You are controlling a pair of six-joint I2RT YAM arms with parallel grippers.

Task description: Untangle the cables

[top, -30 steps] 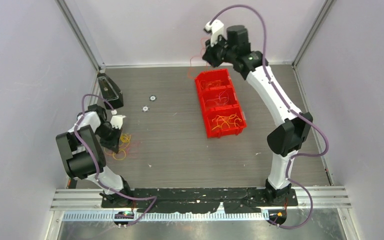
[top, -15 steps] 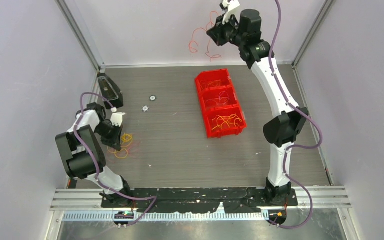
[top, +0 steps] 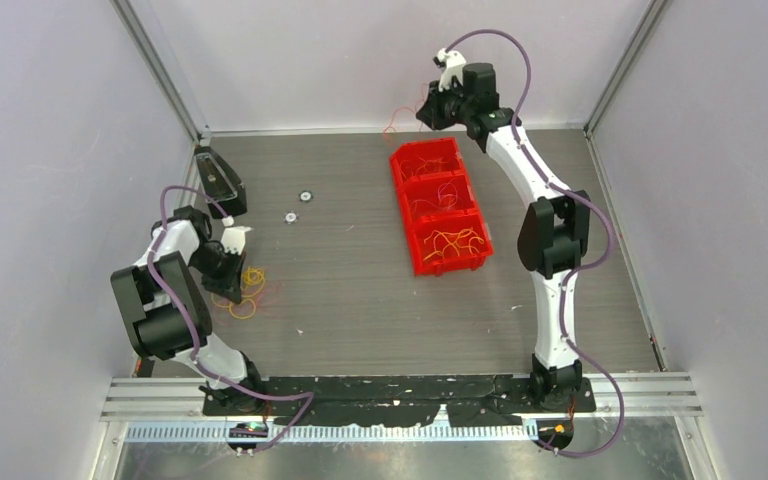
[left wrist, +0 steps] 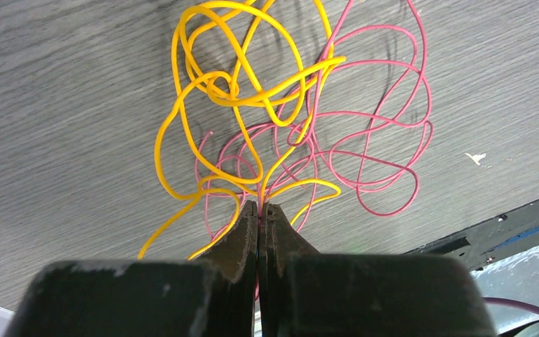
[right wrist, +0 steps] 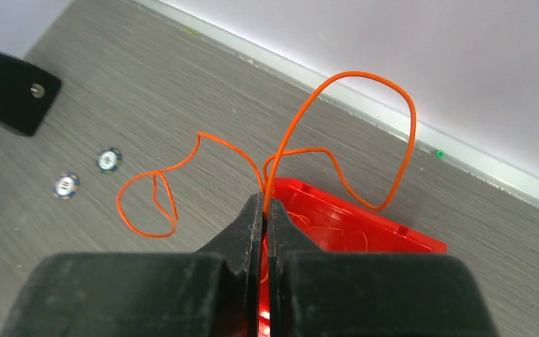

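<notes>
While the left gripper clamps a yellow-and-pink cable tangle at nine o'clock, the right gripper's pinched springy orange cable may miss the red plastic bin.

No legible text, label, brand, number or sign in any of the three views. Only a ringed pattern on the two small round blue-and-white discs lying on the grey wood-grain counter, too small to read as letters or digits.
</notes>
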